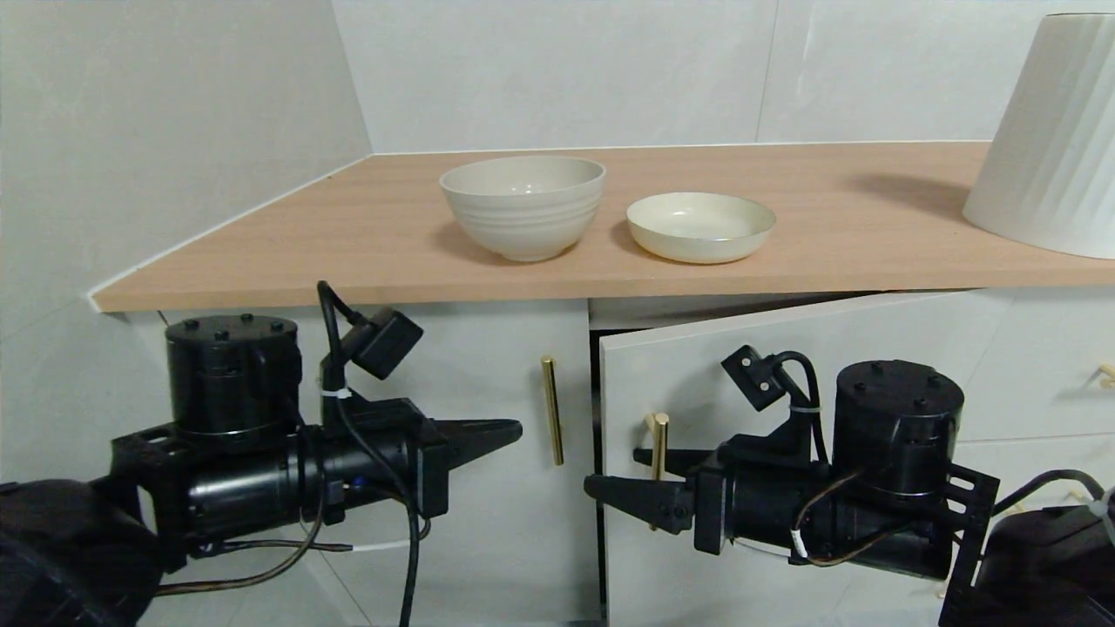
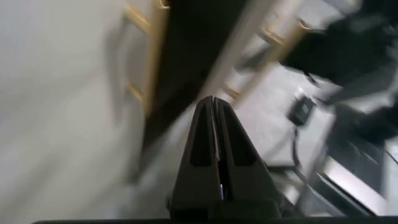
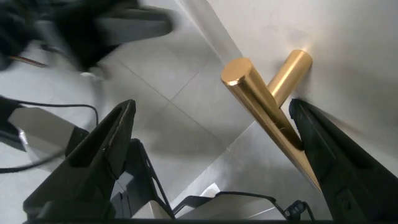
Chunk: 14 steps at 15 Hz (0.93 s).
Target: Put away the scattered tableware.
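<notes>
Two tableware pieces sit on the desk [image 1: 348, 252]: a deep bowl [image 1: 523, 205] and, just beside it on the robot's right, a shallow dish [image 1: 701, 226]. Both are upright, apart from each other and near the front edge. Neither is held.

Both arms hang below the desk edge, in front of the cupboard, tips pointing inward at each other. The left pincer [image 1: 501, 429] has its fingers pressed together on nothing and sits near the left door's handle [image 1: 551, 422] without touching it. The right pincer [image 3: 211, 109] is spread wide, with the right door's brass bar [image 3: 261, 106] between its fingers. The bar sits close to one finger; I can't tell if they touch.

The right door [image 1: 784, 366] is ajar, with a dark gap at its inner edge.

Key relation: the bar's long axis runs vertical and the right pincer's fingers straddle it sideways, so closing would clamp across it. The right arm is the one placed for this. Likely step: grip the bar and swing the door open to make storage room. The bowl and dish lie up and beyond both pincers, the bowl nearer the left arm and the dish nearer the right.

Risk: a slip off the smooth bar.
</notes>
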Available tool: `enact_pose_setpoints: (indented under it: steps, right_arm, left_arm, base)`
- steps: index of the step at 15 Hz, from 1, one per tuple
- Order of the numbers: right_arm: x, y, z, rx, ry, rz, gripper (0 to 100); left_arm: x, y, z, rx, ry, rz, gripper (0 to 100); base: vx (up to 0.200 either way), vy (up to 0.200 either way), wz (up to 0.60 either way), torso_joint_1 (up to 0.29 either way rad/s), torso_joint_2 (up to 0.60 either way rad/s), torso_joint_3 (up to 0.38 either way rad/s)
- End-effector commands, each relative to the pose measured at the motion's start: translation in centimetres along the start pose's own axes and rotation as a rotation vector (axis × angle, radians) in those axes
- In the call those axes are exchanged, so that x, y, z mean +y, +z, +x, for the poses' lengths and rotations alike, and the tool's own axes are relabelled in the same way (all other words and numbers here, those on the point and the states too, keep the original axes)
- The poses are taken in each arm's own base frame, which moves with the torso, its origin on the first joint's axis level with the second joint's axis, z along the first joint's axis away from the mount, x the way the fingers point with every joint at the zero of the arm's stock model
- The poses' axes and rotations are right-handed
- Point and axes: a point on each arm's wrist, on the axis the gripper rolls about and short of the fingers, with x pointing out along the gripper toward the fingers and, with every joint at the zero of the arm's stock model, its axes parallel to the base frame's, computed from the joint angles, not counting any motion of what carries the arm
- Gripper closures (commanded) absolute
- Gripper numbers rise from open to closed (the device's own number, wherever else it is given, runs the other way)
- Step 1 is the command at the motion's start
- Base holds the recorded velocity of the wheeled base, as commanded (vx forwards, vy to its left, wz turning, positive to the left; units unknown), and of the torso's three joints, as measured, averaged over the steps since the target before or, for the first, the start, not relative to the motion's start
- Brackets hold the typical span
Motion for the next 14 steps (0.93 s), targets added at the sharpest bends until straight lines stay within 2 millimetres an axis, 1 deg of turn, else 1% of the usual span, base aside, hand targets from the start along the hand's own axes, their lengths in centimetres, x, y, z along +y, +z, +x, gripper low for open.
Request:
enact_pose_setpoints:
  steps: [1, 4, 6, 8, 10, 14]
  right_arm:
    - [0.2, 0.1, -0.1, -0.005, 0.004, -0.004, 0]
    - [0.1, 0.1, -0.1, -0.005, 0.002, -0.003, 0]
    - [0.2, 0.0, -0.1, -0.005, 0.004, -0.004, 0]
    - [0.1, 0.0, -0.1, -0.004, 0.004, -0.003, 0]
    - [0.2, 0.0, -0.2, -0.005, 0.004, -0.004, 0]
    - [0.2, 0.0, -0.2, -0.003, 0.003, -0.003, 0]
  left_arm:
    - [0.6, -2.0, 2.3, 0.083, 0.001, -0.060, 100]
    - [0.9, -3.1, 3.8, 0.103, -0.008, -0.058, 100]
    - [1.1, -4.5, 6.2, 0.062, 0.034, -0.045, 100]
    - [1.0, -5.2, 7.8, -0.005, 0.070, -0.034, 100]
    - [1.4, -5.5, 8.7, -0.061, 0.086, -0.012, 100]
    - [1.0, -5.4, 9.7, -0.129, 0.049, 0.014, 100]
  base:
    - [0.000, 0.000, 0.00, 0.000, 0.00, 0.000]
    - [0.000, 0.000, 0.00, 0.000, 0.00, 0.000]
    - [0.000, 0.000, 0.00, 0.000, 0.00, 0.000]
    - [0.000, 0.000, 0.00, 0.000, 0.00, 0.000]
    - [0.000, 0.000, 0.00, 0.000, 0.00, 0.000]
    - [0.000, 0.000, 0.00, 0.000, 0.00, 0.000]
